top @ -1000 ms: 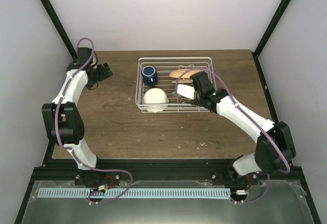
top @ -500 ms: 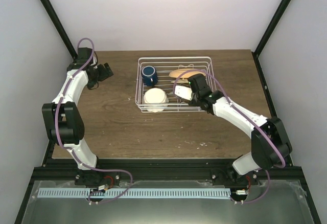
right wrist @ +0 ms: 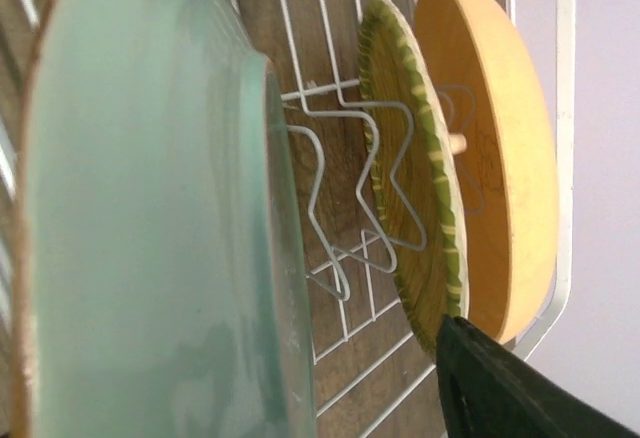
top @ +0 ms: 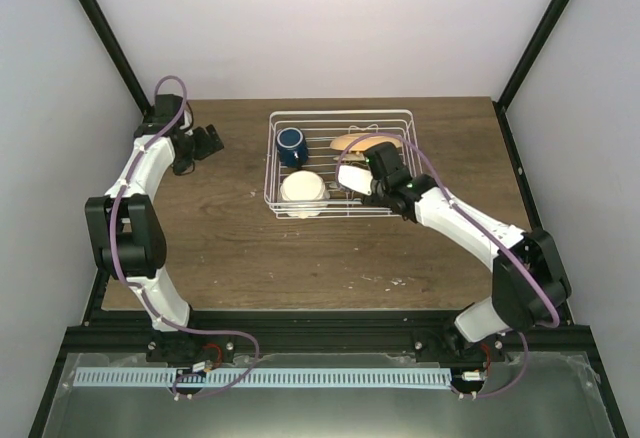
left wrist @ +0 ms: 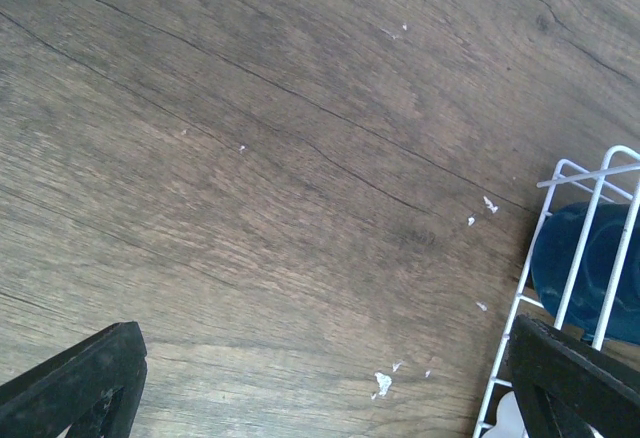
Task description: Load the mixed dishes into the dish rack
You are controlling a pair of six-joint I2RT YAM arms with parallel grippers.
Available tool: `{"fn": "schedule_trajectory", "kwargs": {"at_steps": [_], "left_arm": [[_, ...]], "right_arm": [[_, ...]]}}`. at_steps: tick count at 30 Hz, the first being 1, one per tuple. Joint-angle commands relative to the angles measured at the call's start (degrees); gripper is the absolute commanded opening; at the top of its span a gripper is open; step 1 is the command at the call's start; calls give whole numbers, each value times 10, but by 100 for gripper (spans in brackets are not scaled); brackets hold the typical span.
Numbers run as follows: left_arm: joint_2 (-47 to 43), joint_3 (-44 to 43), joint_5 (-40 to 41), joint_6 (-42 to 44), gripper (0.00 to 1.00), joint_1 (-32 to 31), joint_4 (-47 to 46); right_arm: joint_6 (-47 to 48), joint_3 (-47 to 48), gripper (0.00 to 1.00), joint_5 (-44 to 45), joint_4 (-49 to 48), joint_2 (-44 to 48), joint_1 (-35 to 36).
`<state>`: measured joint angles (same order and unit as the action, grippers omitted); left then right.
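Observation:
The white wire dish rack [top: 271, 163] holds a dark blue mug [top: 292, 143], a small white scalloped dish [top: 304, 190] and an orange-yellow plate [top: 352, 142] on edge. In the right wrist view a green-striped plate [right wrist: 410, 198] stands in the tines [right wrist: 320, 188] beside the orange plate [right wrist: 500, 148]. The mint-green plate [right wrist: 150, 228] stands on edge in the rack, filling the left of that view. My right gripper [top: 368, 180] is at this plate, open; its one visible finger [right wrist: 510, 388] stands well off the plate's rim. My left gripper [top: 208, 140] is open over bare table.
In the left wrist view the rack's left wall [left wrist: 560, 248] and the mug [left wrist: 585, 268] sit close to my right-hand finger [left wrist: 580, 378]. Small white specks [left wrist: 382, 383] dot the wooden table [top: 230, 248]. Black frame posts stand at both back corners.
My right gripper carried the mint-green plate a little left and deeper into the rack, and its jaws have parted. The left arm has barely moved.

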<state>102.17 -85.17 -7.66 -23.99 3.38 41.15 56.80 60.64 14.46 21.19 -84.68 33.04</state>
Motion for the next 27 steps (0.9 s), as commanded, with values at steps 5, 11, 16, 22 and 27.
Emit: {"fn": "schedule_trajectory", "kwargs": {"at_steps": [5, 11, 16, 22, 27], "left_arm": [[16, -16, -12, -1, 100, -2, -15], [23, -26, -19, -1, 100, -2, -16], [25, -40, -8, 5, 100, -2, -10], [14, -51, 6, 25, 100, -2, -29], [9, -73, 21, 48, 100, -2, -39]], "right_arm": [[-29, 56, 84, -50, 97, 57, 25], [-73, 77, 100, -151, 128, 92, 29], [-136, 123, 100, -164, 134, 58, 32], [-225, 200, 100, -161, 40, -3, 29], [-323, 317, 100, -163, 12, -95, -29]]}}
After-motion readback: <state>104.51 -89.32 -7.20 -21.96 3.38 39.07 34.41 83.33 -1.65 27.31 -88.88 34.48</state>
